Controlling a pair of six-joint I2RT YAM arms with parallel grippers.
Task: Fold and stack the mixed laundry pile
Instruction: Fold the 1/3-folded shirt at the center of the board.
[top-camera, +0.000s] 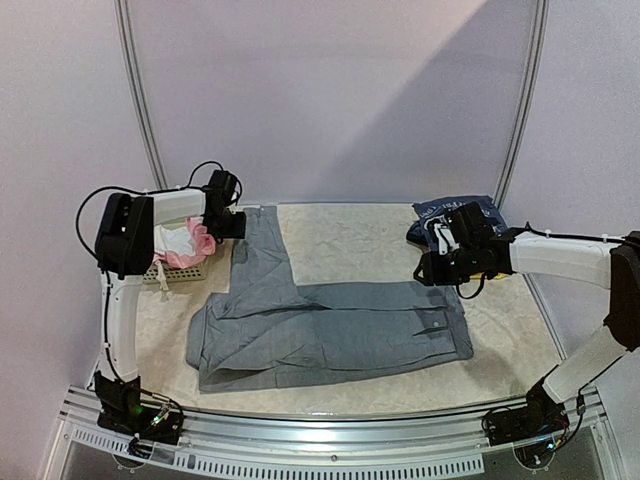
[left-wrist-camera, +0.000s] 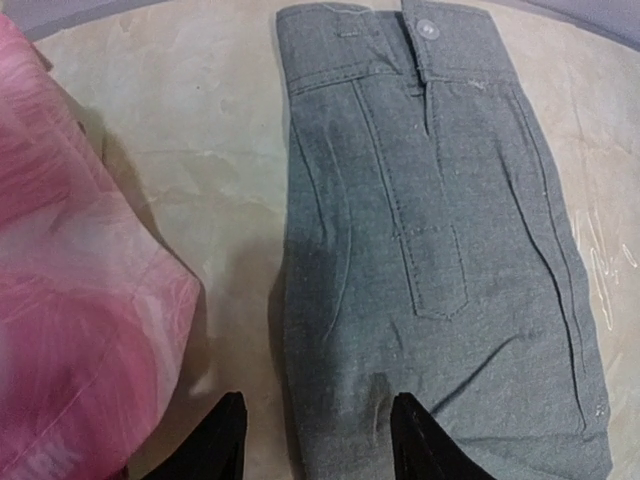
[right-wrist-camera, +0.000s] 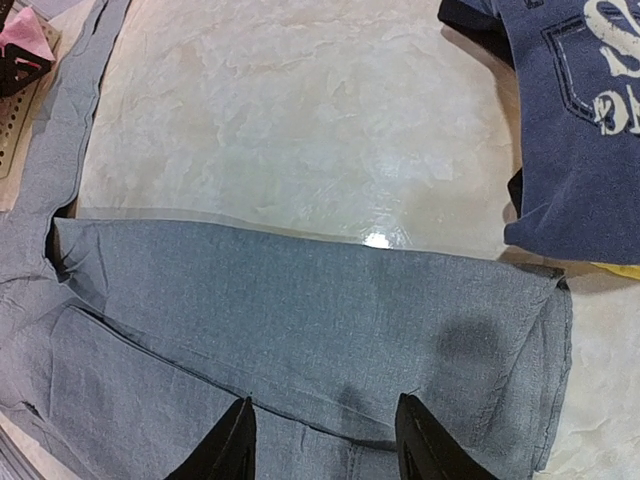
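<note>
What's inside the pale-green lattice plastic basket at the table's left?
The pale-green lattice plastic basket holds crumpled pink cloth and white cloth. The left arm covers part of them from above; anything underneath the heap is hidden.

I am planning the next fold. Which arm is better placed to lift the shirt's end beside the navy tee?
Likely right: the right gripper hangs over that end of the grey shirt near the navy tee, jaws open. The left gripper is far off, by the pink cloth.
</note>
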